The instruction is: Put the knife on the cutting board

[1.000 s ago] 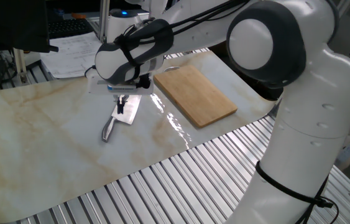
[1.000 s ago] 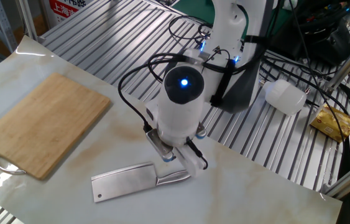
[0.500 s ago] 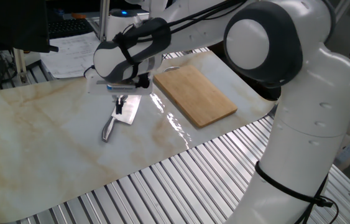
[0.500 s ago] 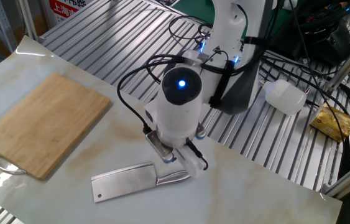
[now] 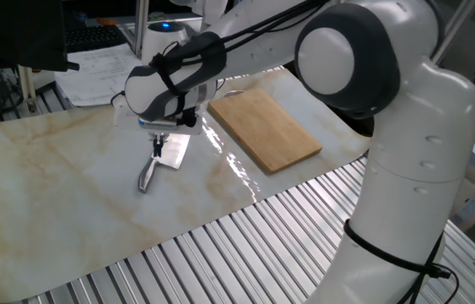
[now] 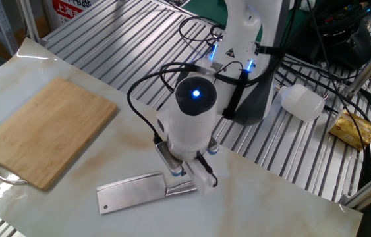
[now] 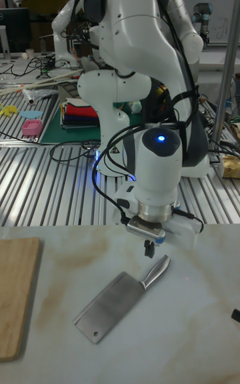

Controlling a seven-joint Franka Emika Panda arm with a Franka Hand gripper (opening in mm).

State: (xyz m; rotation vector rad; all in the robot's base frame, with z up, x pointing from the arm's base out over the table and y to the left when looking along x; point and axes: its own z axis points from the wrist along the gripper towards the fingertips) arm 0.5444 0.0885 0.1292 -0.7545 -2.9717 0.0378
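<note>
The knife [image 7: 107, 306], a small steel cleaver, lies flat on the marble-pattern mat, with its rounded handle [image 7: 155, 272] pointing toward the robot base. In the other views it shows as a blade [image 5: 175, 150] and a blade [image 6: 132, 193]. My gripper [image 7: 149, 247] points straight down just above the handle where it joins the blade, and holds nothing. Its two dark fingertips stand a narrow gap apart. The gripper [image 6: 192, 179] hides part of the handle from that side. The cutting board [image 5: 264, 128] lies flat and bare away from the knife, also seen as the board [image 6: 43, 131] and the board [image 7: 17, 294].
The mat [image 5: 68, 194] lies over a ribbed metal table [image 5: 245, 245]. A wire loop pokes out from under the board's near corner [image 6: 4, 174]. Papers [image 5: 94, 72] lie beyond the mat. A white container [image 6: 302, 102] and a snack packet [image 6: 352, 128] sit near the robot base.
The gripper has come down a little toward the knife handle and shifted slightly along it. Knife and board have not moved.
</note>
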